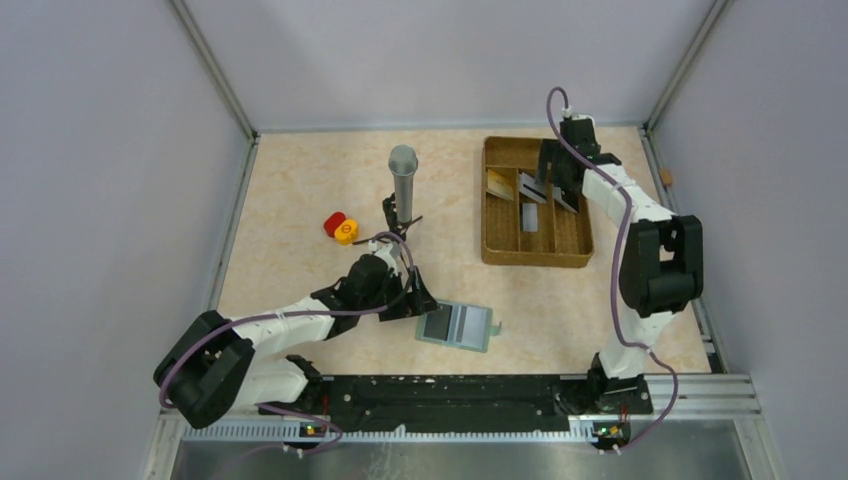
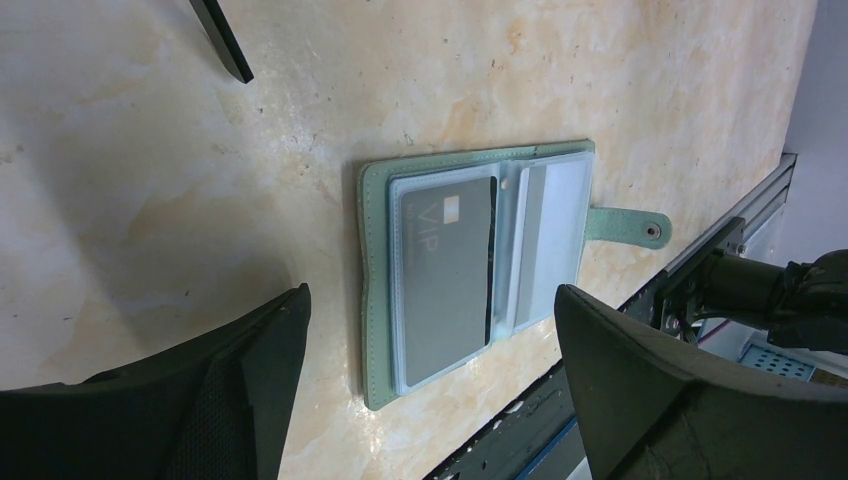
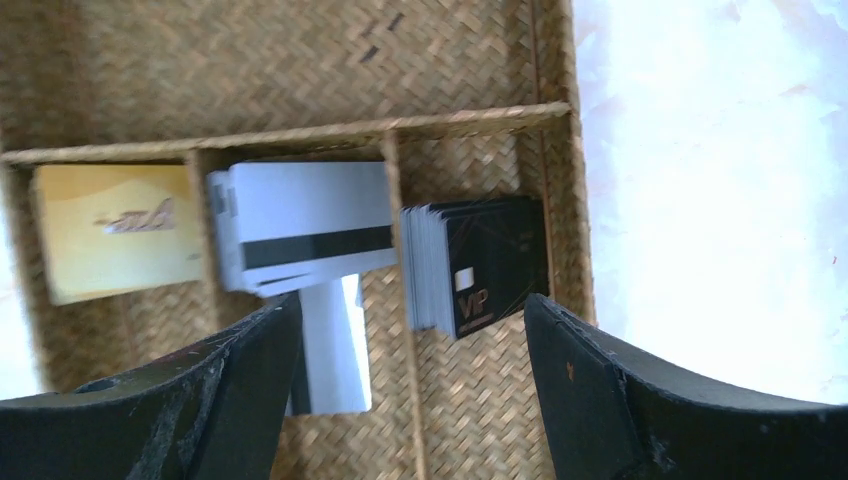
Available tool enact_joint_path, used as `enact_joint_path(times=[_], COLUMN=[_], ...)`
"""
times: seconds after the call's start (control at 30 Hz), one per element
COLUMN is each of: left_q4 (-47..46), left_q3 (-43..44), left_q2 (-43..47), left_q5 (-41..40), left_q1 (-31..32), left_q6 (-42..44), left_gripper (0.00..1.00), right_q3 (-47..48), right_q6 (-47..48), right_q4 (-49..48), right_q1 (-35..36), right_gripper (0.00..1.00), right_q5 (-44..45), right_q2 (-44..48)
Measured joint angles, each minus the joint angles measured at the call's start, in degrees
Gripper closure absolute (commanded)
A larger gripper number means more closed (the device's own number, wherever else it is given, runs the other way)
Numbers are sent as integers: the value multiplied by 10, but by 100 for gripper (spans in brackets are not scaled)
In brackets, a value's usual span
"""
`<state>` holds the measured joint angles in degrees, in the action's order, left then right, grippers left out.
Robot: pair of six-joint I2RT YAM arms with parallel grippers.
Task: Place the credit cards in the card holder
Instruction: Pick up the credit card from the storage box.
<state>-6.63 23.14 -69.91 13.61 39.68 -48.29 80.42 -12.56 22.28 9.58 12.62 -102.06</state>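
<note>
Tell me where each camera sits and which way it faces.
Top external: above, behind the bases, looking down at the table; left arm, right arm show.
Left wrist: looks down on the card holder; own fingers show.
Right wrist: looks down into the tray of credit cards; own fingers show.
Shared: top external and left wrist show the card holder.

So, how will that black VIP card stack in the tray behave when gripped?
The black cards look thin and glossy, so probably stiff, light and slippery. They sit as a loose stack in the woven tray, so pinching one may drag or fan its neighbours.
</note>
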Motion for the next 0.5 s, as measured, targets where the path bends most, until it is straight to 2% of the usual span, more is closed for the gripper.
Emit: enact_joint_path(times=[0.23, 0.5], left_q4=[0, 0], left_q3=[0, 0], left_q2=[0, 0], left_q5=[0, -2], left_q1=[0, 0], left_q6=[0, 0], left_gripper=[5, 5], right_q3=[26, 40], right_q6=[17, 31], right_q4=[23, 54], right_q1=[-24, -25], right_gripper=[20, 23], right_q5=[2, -24], right_q2=[-78, -113])
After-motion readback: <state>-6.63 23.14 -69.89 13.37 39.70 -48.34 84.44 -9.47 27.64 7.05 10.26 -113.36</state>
